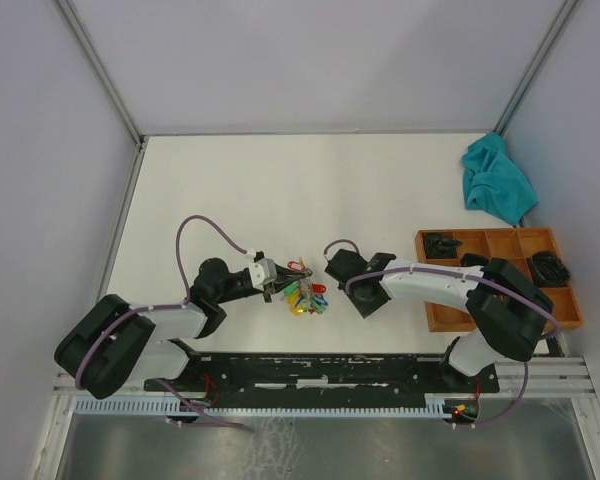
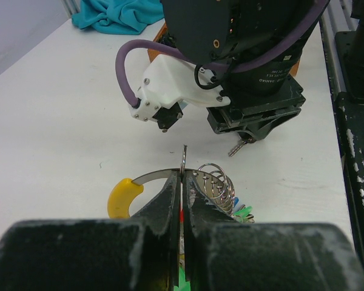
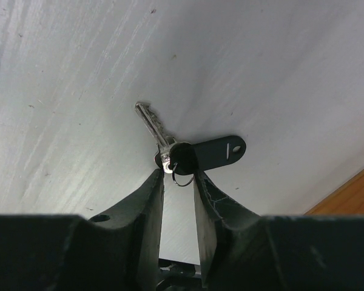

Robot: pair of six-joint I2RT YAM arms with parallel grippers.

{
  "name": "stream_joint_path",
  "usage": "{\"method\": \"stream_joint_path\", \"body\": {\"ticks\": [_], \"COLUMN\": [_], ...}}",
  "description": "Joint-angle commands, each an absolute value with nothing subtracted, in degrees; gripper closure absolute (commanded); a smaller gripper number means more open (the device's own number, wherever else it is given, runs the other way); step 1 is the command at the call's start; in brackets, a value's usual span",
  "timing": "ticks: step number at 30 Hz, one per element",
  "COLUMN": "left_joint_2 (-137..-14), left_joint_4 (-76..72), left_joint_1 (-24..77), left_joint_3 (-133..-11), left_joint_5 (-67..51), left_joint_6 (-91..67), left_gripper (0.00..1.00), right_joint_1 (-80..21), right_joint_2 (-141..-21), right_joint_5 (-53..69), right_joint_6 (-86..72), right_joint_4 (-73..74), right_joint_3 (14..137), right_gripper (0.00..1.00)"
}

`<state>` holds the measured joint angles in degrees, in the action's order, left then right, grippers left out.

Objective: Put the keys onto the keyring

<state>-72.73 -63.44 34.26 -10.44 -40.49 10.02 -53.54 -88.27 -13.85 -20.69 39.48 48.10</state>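
A big silver metal ring with a bunch of small keys and red, yellow, green and blue tags (image 2: pixel 155 176) is pinched by the left gripper (image 2: pixel 181 179). Its two fingers are pressed tight together on the ring's thin wire. The bunch is hung just in front of those fingers and a little below them. A small silver key with a black plastic tag (image 3: pixel 188 154) is found at the tips of the right gripper (image 3: pixel 178 177). The key's head and its little loop lie between the two fingers, which are set a bit apart. The key looks to be lying on the white table (image 3: pixel 79 73). The left gripper is pointed sideways toward the right one, which is pointed down at the table; they are near but not touching. This key is not yet threaded on the ring, so that job is left. A loose green key cannot be picked out, so nothing can be said about it.
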Motion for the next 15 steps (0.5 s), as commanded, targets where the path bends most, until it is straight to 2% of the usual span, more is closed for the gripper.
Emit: {"method": "stream_joint_path", "body": {"ticks": [1,15], "left_joint_2": [-70.95,-70.24], "left_joint_4": [-65.96,-65.37], "left_joint_1": [34.45,34.45], "left_joint_3": [-10.74,-10.81], "left_joint_5": [-39.81,-39.90], "left_joint_6": [10.36,10.47], "left_gripper": [0.97,0.97], "right_joint_1": [-53.52,-53.51], "right_joint_2": [-89.27,-90.87], "right_joint_5": [-15.86,-16.12], "right_joint_6": [-20.74,-21.05], "right_joint_4": [40.26,41.04], "right_joint_3": [51.43,52.01], "right_gripper": [0.67,0.77]}}
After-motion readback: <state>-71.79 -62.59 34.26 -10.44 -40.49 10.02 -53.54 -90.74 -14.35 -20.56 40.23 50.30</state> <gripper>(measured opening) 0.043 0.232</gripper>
